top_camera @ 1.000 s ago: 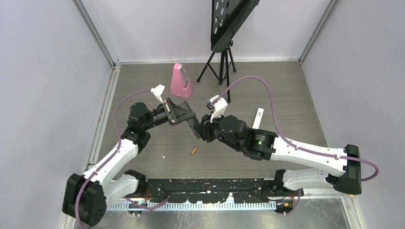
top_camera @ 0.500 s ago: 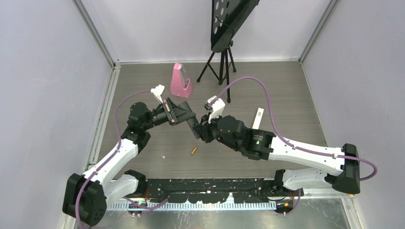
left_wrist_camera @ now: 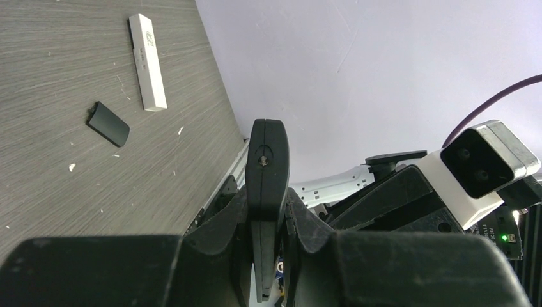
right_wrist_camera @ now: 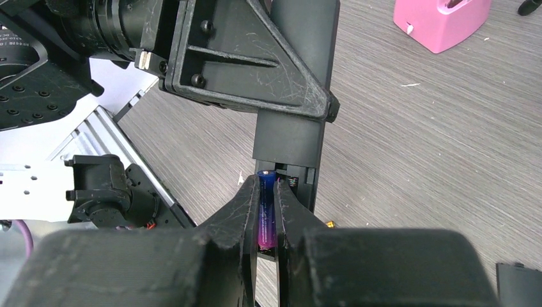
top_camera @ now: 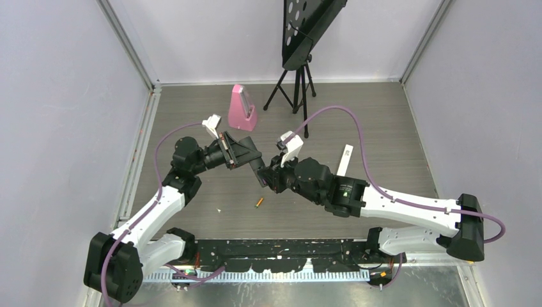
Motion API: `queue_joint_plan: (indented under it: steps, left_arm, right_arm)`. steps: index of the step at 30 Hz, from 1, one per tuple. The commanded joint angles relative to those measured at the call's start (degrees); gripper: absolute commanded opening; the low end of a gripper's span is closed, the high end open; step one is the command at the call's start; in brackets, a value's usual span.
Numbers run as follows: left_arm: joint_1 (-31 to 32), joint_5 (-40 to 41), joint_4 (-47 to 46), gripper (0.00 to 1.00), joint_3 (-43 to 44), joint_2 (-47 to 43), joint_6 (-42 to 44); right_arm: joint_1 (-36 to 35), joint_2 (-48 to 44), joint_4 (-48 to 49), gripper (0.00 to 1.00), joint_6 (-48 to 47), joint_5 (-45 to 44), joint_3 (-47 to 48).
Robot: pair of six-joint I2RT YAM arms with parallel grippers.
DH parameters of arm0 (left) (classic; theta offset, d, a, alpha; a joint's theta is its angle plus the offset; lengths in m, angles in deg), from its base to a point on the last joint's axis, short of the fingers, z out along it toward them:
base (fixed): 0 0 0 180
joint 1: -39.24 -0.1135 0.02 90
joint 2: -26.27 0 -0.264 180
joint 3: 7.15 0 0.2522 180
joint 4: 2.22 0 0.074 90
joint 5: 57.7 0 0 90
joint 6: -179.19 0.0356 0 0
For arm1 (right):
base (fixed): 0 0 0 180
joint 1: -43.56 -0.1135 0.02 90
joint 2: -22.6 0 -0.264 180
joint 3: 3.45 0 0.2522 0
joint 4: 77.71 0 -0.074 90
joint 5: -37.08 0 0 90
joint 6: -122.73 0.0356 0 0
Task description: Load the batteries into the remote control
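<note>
My left gripper (left_wrist_camera: pixel 267 214) is shut on the remote control (left_wrist_camera: pixel 267 160), a slim black bar held edge-on above the table. In the right wrist view the remote control (right_wrist_camera: pixel 295 137) shows its open battery compartment at its lower end. My right gripper (right_wrist_camera: pixel 266 195) is shut on a purple-blue battery (right_wrist_camera: pixel 266 214), upright between the fingertips, with its top at the left side of that compartment. From above, both grippers meet at the remote control (top_camera: pixel 258 171). A gold battery (top_camera: pixel 259 203) lies loose on the table below them. The black back cover (left_wrist_camera: pixel 108 124) lies flat on the table.
A white bar-shaped box (top_camera: pixel 346 158) lies behind the right arm. A pink metronome (top_camera: pixel 242 109) and a black tripod stand (top_camera: pixel 297 83) are at the back. Grey walls close the table on three sides.
The right gripper's fingers have drawn in on the purple-blue battery, and the right arm has crept slightly left toward the remote control. The left arm has held still.
</note>
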Motion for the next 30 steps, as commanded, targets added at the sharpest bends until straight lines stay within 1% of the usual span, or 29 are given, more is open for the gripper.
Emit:
queue_joint_plan:
  steps: [1,5,16,20,21,22,25,26,28,30]
  left_arm:
    - [0.12,1.97,-3.54,0.00,4.02,-2.23,-3.41]
    - [0.12,3.76,-1.98,0.00,4.93,-2.64,-3.49]
    - [-0.35,5.45,-0.52,0.00,6.51,-2.49,-3.69]
    - [-0.49,4.16,-1.42,0.00,6.94,-1.90,-3.40]
    - [-0.49,3.23,-1.85,0.00,6.95,-1.59,-2.77]
    - [-0.49,1.95,-2.03,0.00,6.99,-1.21,-1.88]
    - [-0.49,-1.74,-1.86,0.00,6.30,-0.59,2.54]
    - [-0.49,-2.27,-1.16,0.00,5.87,-0.67,4.66]
    - [-0.54,-2.32,1.66,0.00,5.24,-1.11,9.37]
    - [-0.55,-1.56,5.58,0.00,4.93,-1.48,13.71]
  right_arm:
    - [-0.07,-0.51,0.26,0.05,1.54,3.24,-3.05]
    - [-0.06,-0.43,0.19,0.01,1.24,5.00,-5.24]
    - [-0.07,0.70,-2.64,0.01,0.68,4.60,-6.84]
    - [-0.03,1.57,-3.65,0.00,1.04,5.34,-6.16]
    - [-0.07,1.59,-3.95,0.02,1.63,4.99,-5.38]
    - [-0.05,1.57,-4.40,0.09,2.39,4.04,-4.23]
    - [-0.03,1.56,-6.50,0.33,3.70,-0.03,0.62]
    - [0.01,1.68,-6.77,0.38,4.09,-1.30,2.11]
    - [0.02,1.79,-8.03,0.46,4.37,-3.13,4.86]
    - [0.08,1.93,-8.84,0.49,4.85,-5.01,6.78]
